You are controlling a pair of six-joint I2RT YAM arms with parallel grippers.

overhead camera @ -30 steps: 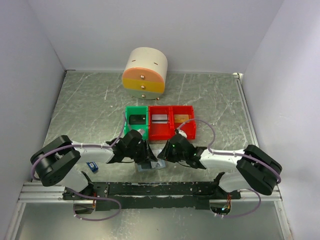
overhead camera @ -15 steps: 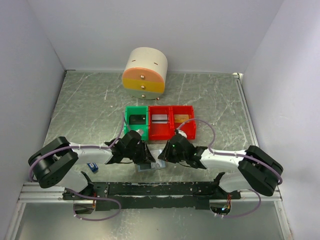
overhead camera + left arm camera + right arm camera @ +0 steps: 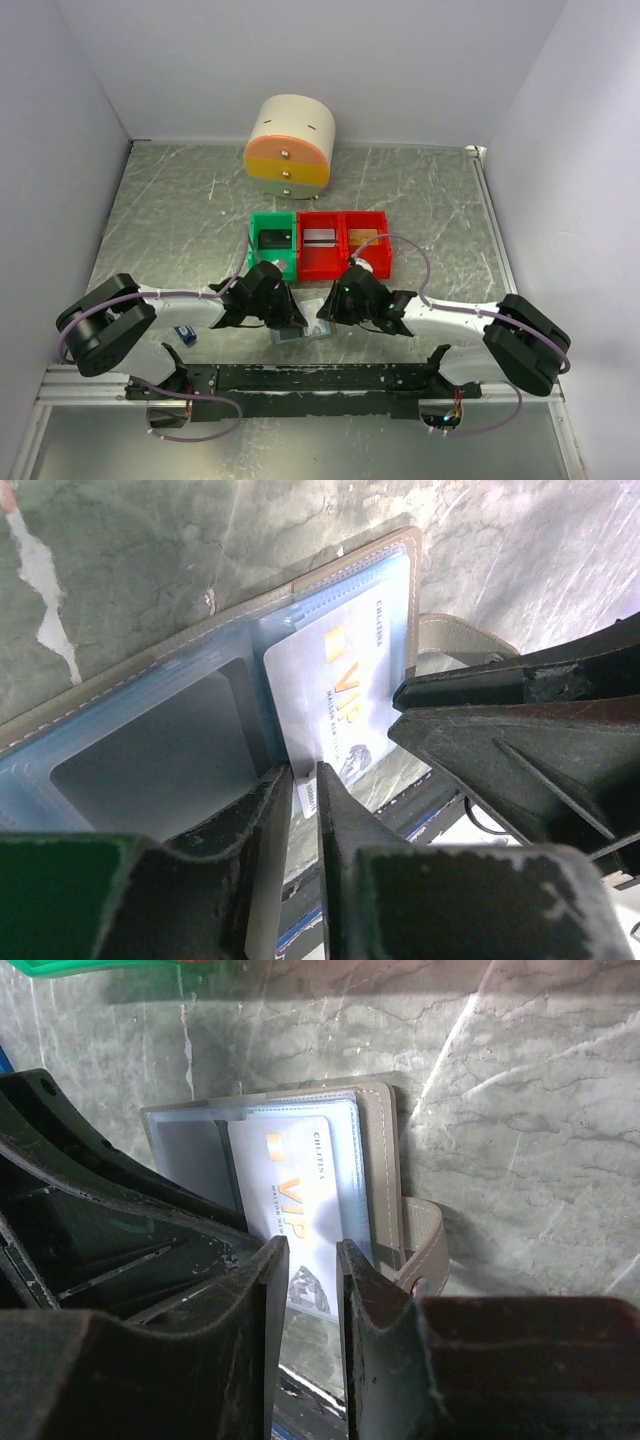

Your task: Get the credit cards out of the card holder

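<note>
The grey-brown card holder (image 3: 301, 336) lies open on the table near the front rail, its pale blue pockets up (image 3: 150, 750). A pale VIP credit card (image 3: 335, 695) sticks partway out of its right pocket; it also shows in the right wrist view (image 3: 300, 1200). My left gripper (image 3: 305, 778) is almost shut and empty, its tips over the card's near corner. My right gripper (image 3: 313, 1260) is slightly open above the card's protruding edge, gripping nothing. In the top view both grippers (image 3: 288, 318) (image 3: 335, 312) crowd over the holder.
A green bin (image 3: 258, 262) holds a black card. Red bins (image 3: 335, 266) hold a silver card (image 3: 320, 238) and a gold card (image 3: 363, 237). A round drawer unit (image 3: 290, 147) stands at the back. A small blue object (image 3: 184, 333) lies left. The holder's strap (image 3: 425, 1245) curls beside it.
The left arm's rear link has dropped a little and the right arm's rear link has shifted slightly right. Both grippers stay over the holder.
</note>
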